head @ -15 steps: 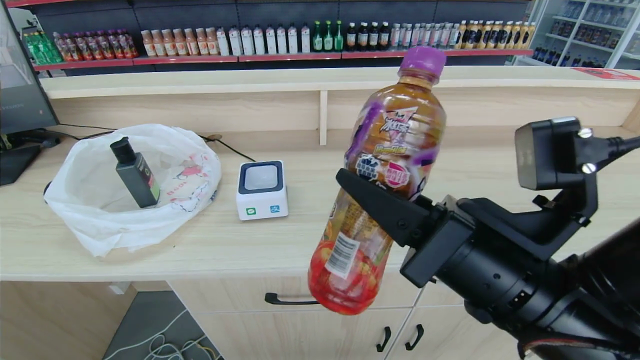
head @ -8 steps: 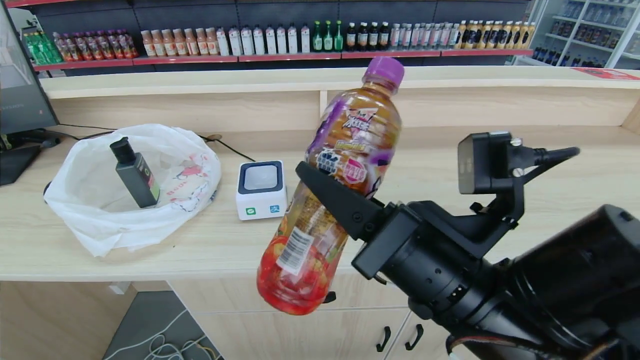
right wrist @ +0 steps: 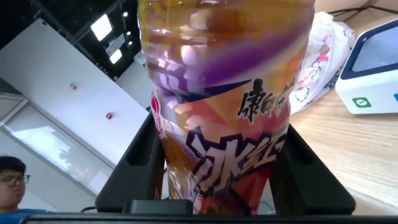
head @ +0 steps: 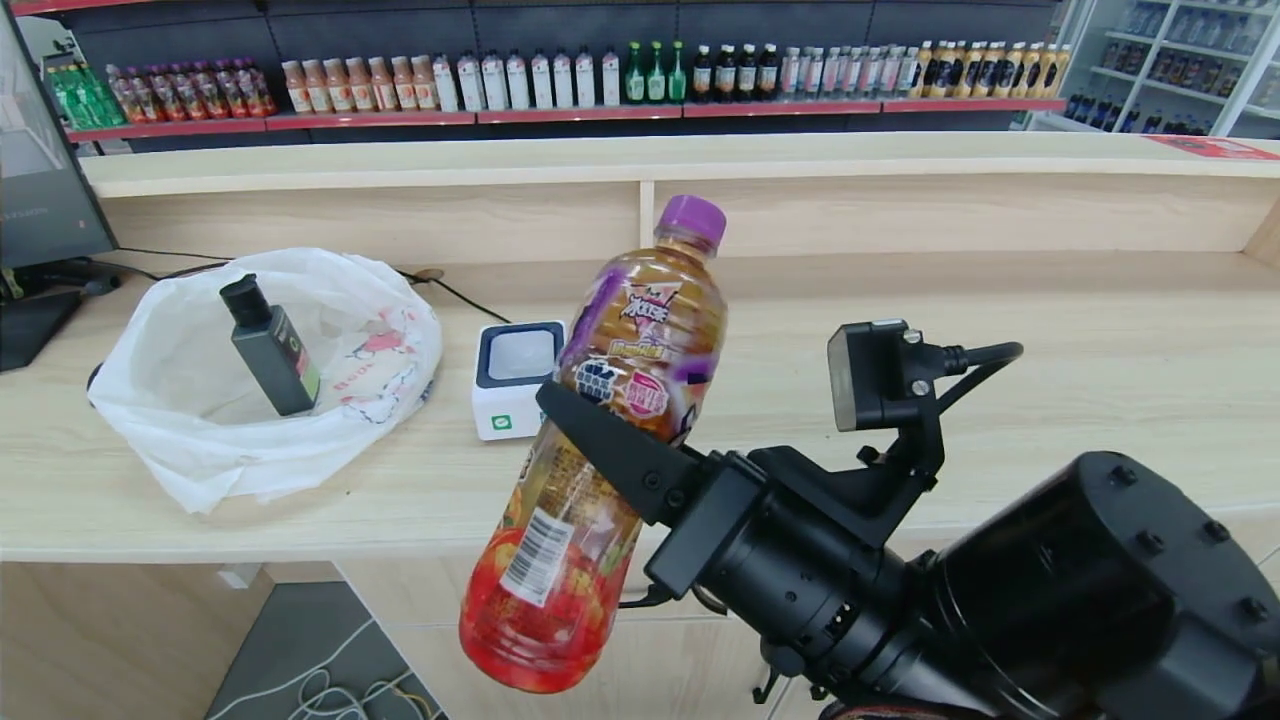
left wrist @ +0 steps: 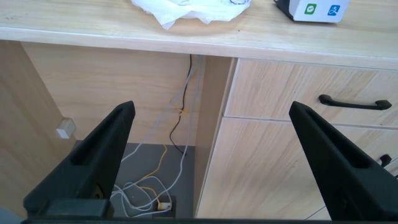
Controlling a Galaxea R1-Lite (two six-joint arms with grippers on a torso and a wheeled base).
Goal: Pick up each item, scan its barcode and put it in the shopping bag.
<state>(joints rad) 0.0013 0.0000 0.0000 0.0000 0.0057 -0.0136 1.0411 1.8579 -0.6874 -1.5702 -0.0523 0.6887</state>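
Note:
My right gripper point(head: 612, 440) is shut on a drink bottle point(head: 590, 450) with a purple cap, held tilted in the air in front of the counter, its barcode point(head: 534, 541) facing me near the bottom. The same bottle point(right wrist: 224, 106) sits between the right fingers point(right wrist: 143, 162) in the right wrist view. The white scanner point(head: 520, 378) stands on the counter just behind the bottle. The white shopping bag point(head: 200, 430) lies to the left with a dark bottle point(head: 270, 345) standing in it. My left gripper point(left wrist: 211, 162) is open, low in front of the counter's cabinet.
A monitor point(head: 40, 200) and cables stand at the far left of the wooden counter point(head: 1000, 400). Behind runs a raised ledge point(head: 640, 160), then shelves of bottles. Below the counter are drawers with black handles point(left wrist: 354, 102) and loose cables on the floor.
My right arm has carried the bottle leftward and lower, from right of the scanner to just in front of it. The bag, the scanner and the dark bottle have stayed put.

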